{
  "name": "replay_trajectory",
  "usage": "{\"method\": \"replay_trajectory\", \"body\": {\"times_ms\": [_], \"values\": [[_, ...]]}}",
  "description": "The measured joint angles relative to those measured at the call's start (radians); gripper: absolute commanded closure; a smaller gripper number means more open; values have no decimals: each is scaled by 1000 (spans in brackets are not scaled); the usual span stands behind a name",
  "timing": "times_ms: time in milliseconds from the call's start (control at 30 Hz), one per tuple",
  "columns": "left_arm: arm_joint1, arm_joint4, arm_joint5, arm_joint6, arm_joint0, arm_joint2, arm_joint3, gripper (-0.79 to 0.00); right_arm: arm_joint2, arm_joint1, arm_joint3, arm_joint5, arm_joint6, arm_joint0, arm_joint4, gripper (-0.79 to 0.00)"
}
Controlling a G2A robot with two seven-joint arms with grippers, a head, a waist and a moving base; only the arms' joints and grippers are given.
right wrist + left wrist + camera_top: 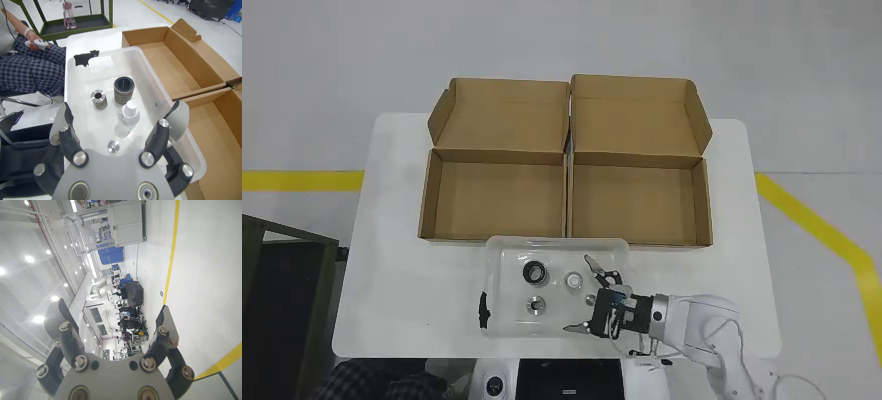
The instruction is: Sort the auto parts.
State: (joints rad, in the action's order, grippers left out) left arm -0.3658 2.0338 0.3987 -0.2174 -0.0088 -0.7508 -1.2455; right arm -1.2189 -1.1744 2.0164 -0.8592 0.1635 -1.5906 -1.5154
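Observation:
A clear plastic bin stands at the table's near edge. It holds a dark cylindrical bearing, a steel bushing, a small white bottle and a small metal disc. My right gripper hangs open over the bin's right end, above the disc and bottle, holding nothing. Two open cardboard boxes stand side by side behind the bin, the left box and the right box, both with bare floors. My left gripper is open and holds nothing, aimed at the room away from the table.
The boxes' lids lie folded back toward the table's far side. Black tape marks the bin's left end. A dark green cart with a pink bottle stands off the table's left side. Bare table flanks the bin.

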Motion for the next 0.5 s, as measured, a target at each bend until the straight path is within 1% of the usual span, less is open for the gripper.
{"method": "replay_trajectory", "body": {"times_ms": [200,500], "values": [[0,0,0,0,0,0,0,-785,24,4,-19,6,46,29,-29,-785],[0,0,0,0,0,0,0,-785,50,5,-67,41,90,81,-35,-785]]}}
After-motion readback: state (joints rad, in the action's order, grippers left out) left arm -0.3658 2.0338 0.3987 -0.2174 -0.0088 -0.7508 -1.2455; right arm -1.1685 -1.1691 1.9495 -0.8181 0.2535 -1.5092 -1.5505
